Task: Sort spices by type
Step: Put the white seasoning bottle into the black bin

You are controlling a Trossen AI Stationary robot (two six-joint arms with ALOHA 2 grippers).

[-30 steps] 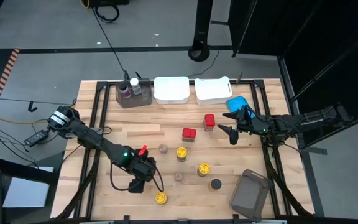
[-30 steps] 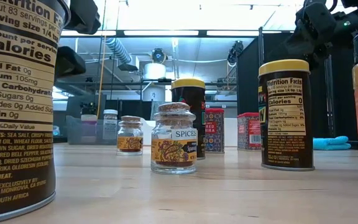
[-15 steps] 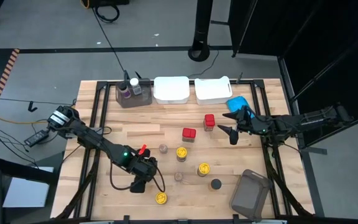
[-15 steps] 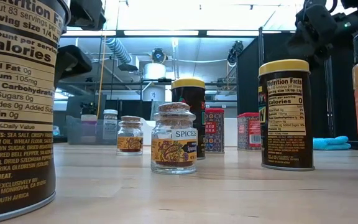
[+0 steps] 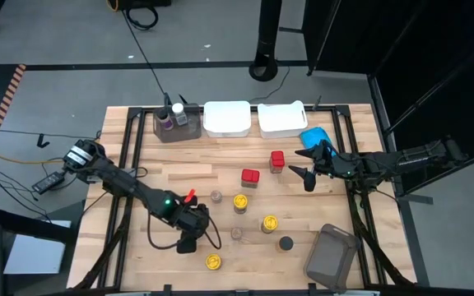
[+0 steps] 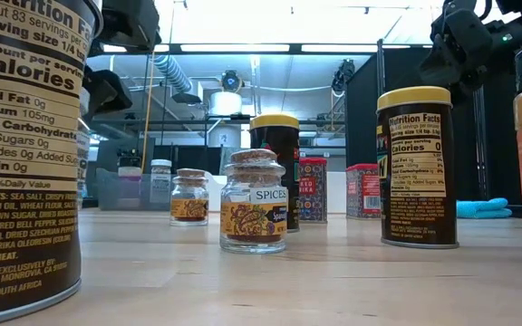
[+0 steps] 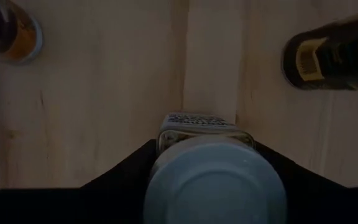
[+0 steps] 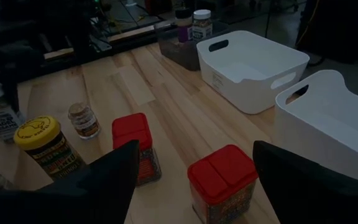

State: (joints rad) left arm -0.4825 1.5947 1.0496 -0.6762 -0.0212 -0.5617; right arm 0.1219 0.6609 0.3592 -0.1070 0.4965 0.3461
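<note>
Spice jars stand scattered on the wooden table (image 5: 179,173): red square caps (image 5: 249,176), yellow lids (image 5: 241,201), small glass jars (image 5: 216,196) and a black cap (image 5: 285,243). My left gripper (image 5: 186,243) is near the front left, shut on a pale-capped jar (image 7: 215,180). The arm hides that jar in the high view. My right gripper (image 5: 307,174) hangs open at the right, clear of the table. It is pointed at two red-capped jars (image 8: 135,134) and touches nothing. My left gripper pinches the pale-capped jar between its two fingers (image 7: 126,171), one on each side of the body just under the cap (image 7: 166,138). The fingers come steeply from above. The cap faces up at the wrist; the jar's foot is hidden by the jar itself.
Two white tubs (image 5: 226,117) (image 5: 282,117) and a grey bin (image 5: 175,125) holding jars line the far edge. Another grey bin (image 5: 332,255) lies at the front right. A blue cloth (image 5: 313,136) lies behind my right gripper. A yellow-lidded jar (image 5: 213,261) stands near my left gripper.
My left gripper has shut on the pale-capped jar without leaving its place, and its wrist has rolled a little. The right arm has kept still.
</note>
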